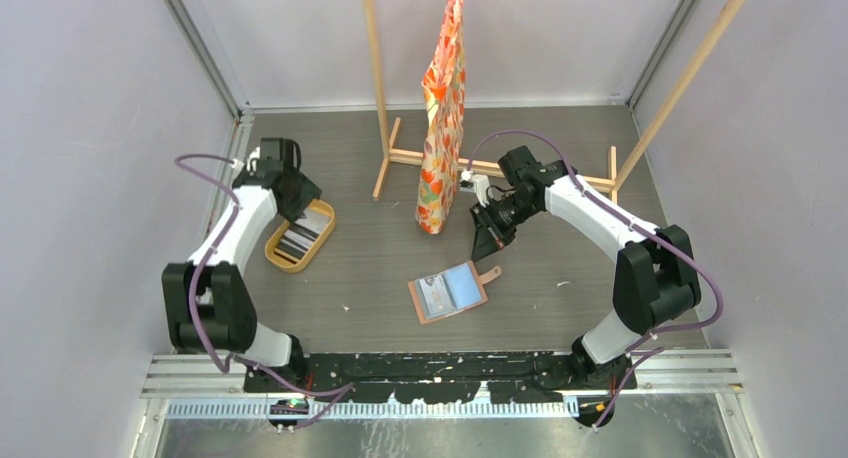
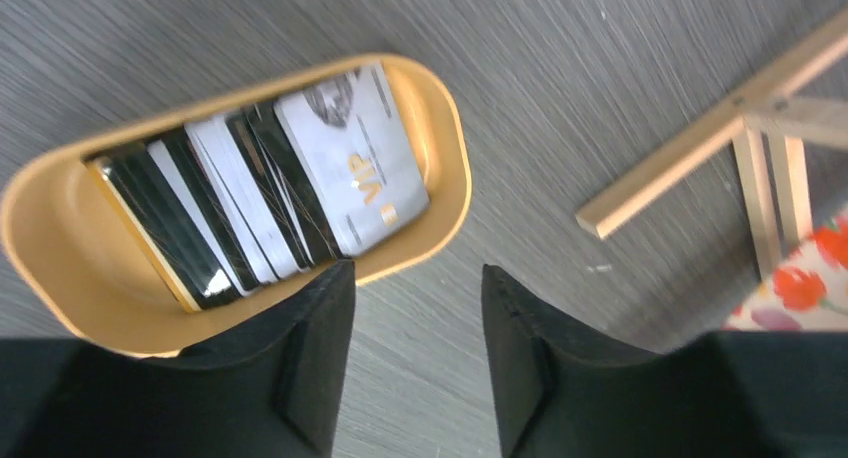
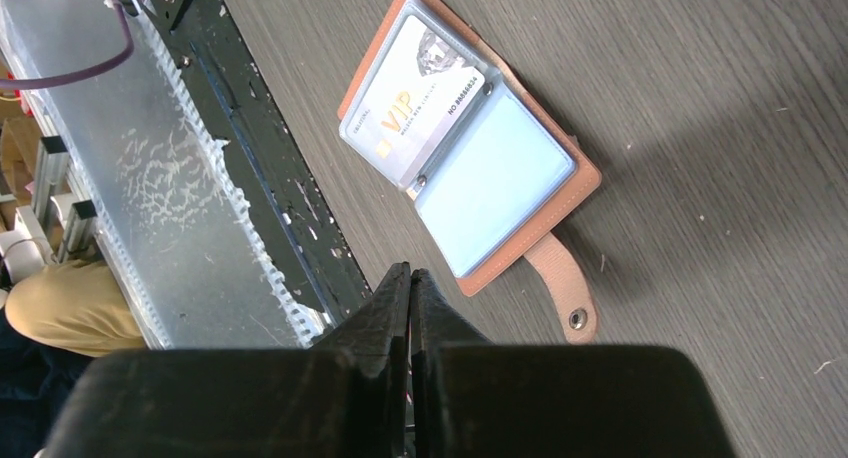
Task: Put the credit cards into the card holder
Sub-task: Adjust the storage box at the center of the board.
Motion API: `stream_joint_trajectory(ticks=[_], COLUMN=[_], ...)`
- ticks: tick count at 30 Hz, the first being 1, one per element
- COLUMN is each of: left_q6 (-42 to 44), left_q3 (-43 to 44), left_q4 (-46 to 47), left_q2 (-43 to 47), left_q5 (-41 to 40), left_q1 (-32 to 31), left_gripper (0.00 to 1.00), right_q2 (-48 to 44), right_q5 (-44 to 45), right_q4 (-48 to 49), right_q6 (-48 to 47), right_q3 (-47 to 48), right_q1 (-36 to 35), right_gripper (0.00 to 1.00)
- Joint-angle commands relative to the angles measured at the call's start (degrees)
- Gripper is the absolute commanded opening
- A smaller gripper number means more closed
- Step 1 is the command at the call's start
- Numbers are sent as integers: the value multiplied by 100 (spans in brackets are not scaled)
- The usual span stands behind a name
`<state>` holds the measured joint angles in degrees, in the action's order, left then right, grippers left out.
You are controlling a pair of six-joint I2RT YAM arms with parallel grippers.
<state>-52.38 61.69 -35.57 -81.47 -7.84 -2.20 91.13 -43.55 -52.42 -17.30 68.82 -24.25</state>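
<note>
- While the left gripper [image 2: 415, 278] hangs well to the left of the holder [image 3: 495, 188], over the tray [image 2: 452, 158], its jaws stand partly apart with nothing between them.
- Cards [image 2: 270, 193] lie fanned and overlapping in that tray, a white one on top and dark ones under it.
- Spread flat on the table [image 1: 380, 268], the holder has one VIP card [image 3: 415, 103] in a pocket; the blue pocket beside it looks empty.
- Above and just behind the holder floats the right gripper [image 3: 410, 278], jaws pressed together, gripping nothing I can see.
- What worries me: the cards overlap so tightly that a pinch could lift two, or only slide the top one across the rest.
- One left finger sits right over the tray's rim, so a straight drop could catch the edge and tip or shove the tray.
- Nothing pins the holder down. A card pushed into a tight pocket could skid it, or fold it at the spine.
- Room is good left of the holder: bare table all the way to the tray.
- Behind the holder it is tighter, with the rack [image 2: 680, 168] and hanging bag [image 1: 443, 108] close by the right arm.
- Far left of the holder, the wall [image 1: 100, 128] crowds the left arm's elbow.
</note>
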Motion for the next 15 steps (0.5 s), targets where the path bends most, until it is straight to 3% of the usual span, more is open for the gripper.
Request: stream_joint_trajectory(ticks=[1, 3, 7, 15], left_q6=[67, 80, 20, -79], left_q3=[1068, 1306, 919, 838], left_q4=[-1266, -1454, -837, -870], left_q2=[-668, -910, -980, -1146], left_q5=[-606, -502, 17, -80], left_q1=[190, 193, 469, 489], left_gripper=[48, 48, 57, 65], right_q2=[25, 59, 65, -20], right_q5=[-32, -8, -10, -80], right_q4=[-100, -126, -148, -183], right_q6=[-144, -159, -174, -183], right_q3=[201, 226, 236, 246], right_q1=[29, 38, 82, 95], right_gripper=[5, 5, 5, 5])
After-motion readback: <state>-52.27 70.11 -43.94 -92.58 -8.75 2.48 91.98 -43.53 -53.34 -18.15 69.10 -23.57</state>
